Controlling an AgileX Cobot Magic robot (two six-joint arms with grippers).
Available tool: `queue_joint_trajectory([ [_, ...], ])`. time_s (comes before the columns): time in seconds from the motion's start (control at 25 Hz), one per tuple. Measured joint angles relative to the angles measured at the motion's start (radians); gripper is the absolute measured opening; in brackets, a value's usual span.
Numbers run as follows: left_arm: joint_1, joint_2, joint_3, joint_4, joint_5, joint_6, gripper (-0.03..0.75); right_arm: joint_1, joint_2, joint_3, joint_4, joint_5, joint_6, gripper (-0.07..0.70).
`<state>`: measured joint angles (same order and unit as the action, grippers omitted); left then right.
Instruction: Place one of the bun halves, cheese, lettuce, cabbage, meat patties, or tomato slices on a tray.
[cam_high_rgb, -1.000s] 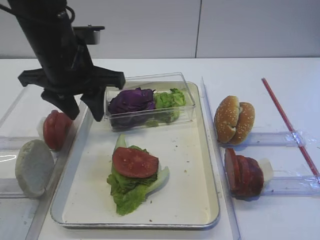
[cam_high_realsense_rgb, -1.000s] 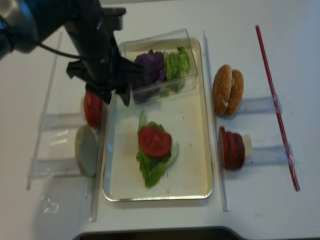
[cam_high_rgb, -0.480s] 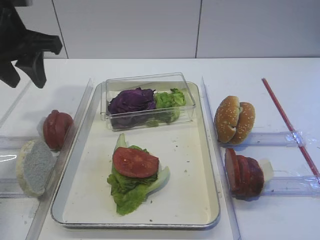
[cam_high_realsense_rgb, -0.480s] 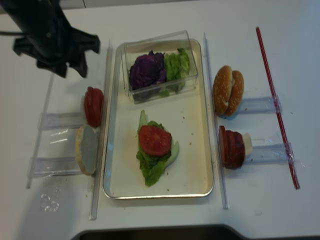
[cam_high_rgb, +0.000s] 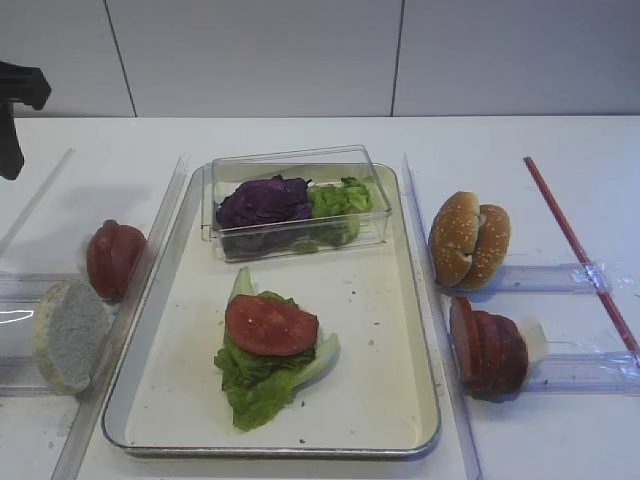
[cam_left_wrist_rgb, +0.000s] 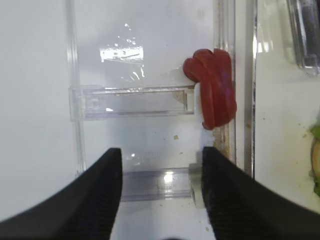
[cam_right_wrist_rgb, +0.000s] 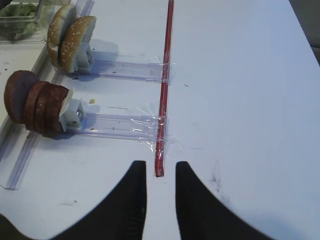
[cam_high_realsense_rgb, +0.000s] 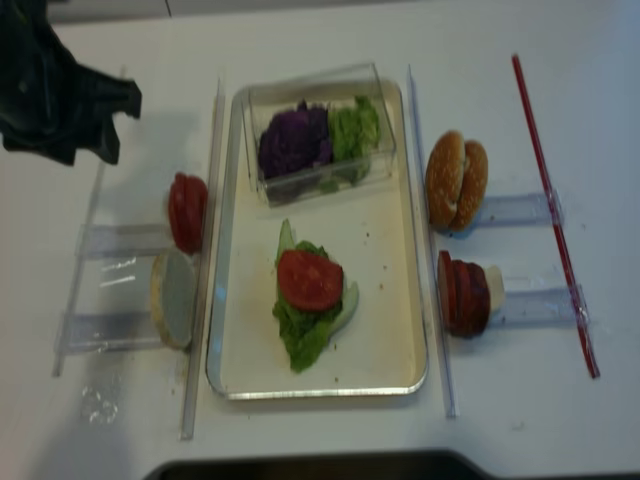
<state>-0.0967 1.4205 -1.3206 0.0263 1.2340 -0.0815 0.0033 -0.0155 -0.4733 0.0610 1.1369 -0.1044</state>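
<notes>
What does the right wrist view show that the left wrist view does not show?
Only the right wrist view shows the bun halves, the meat patties, the red strip and the empty right gripper. Only the left wrist view shows the spare tomato slices and the open, empty left gripper. Both show clear plastic holders on the white table.

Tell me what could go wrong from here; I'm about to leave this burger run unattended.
The tomato slice lies only on soft lettuce in the tray, so the next layer could slide it off. The remaining tomato slices stand on edge against a clear rail, where the open left gripper might topple them. The meat patties lean together, so picking one may drag its neighbours.
</notes>
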Motion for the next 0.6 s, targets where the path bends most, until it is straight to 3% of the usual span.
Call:
queue_joint_trajectory([
  [0.6, 0.000, -0.538, 0.372, 0.000, 0.016, 0.002, 0.349, 0.000, 0.000, 0.000, 0.000, 0.000, 0.000, 0.179],
])
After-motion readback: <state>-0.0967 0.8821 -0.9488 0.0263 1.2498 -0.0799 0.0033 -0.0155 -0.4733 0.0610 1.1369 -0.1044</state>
